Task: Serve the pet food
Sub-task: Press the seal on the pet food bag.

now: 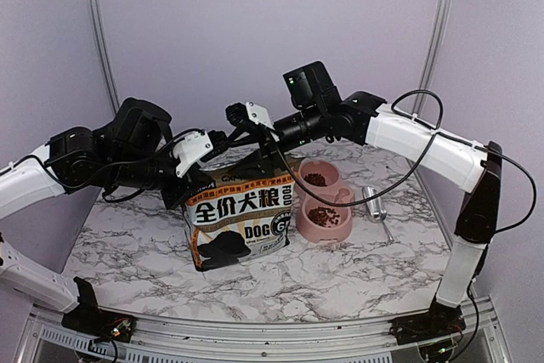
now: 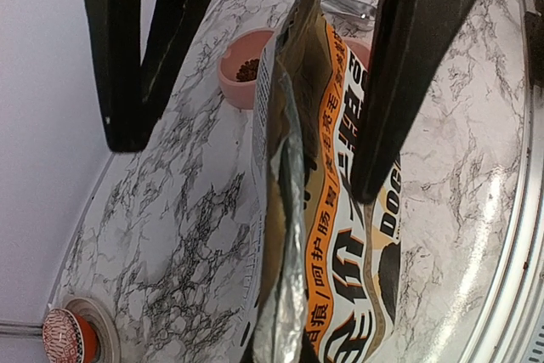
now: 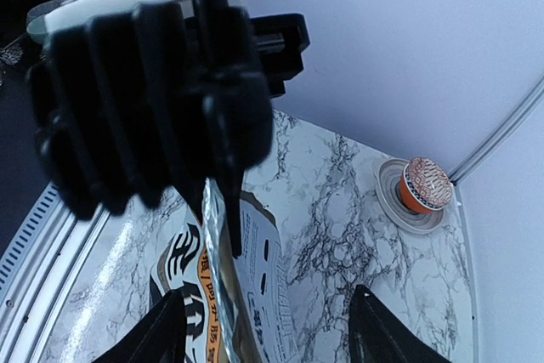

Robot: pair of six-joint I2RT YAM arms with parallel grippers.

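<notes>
The white, orange and black pet food bag (image 1: 242,223) printed "DOG" stands upright at the table's middle. My left gripper (image 1: 194,178) is shut on its upper left edge. In the right wrist view a black finger pinches the foil-lined bag (image 3: 255,295) at its rim. My right gripper (image 3: 272,333) is open above the bag top, and in the left wrist view its fingers (image 2: 408,82) straddle the bag (image 2: 340,235) without touching it. Dark kibble (image 1: 323,215) lies in both cups of the pink double bowl (image 1: 340,227), right of the bag.
A metal scoop (image 1: 374,203) lies right of the bowl. A reddish mesh ball on a small dish (image 3: 422,184) sits at the table's far left corner near the wall. Frame posts stand behind, and a metal rail runs along the near edge.
</notes>
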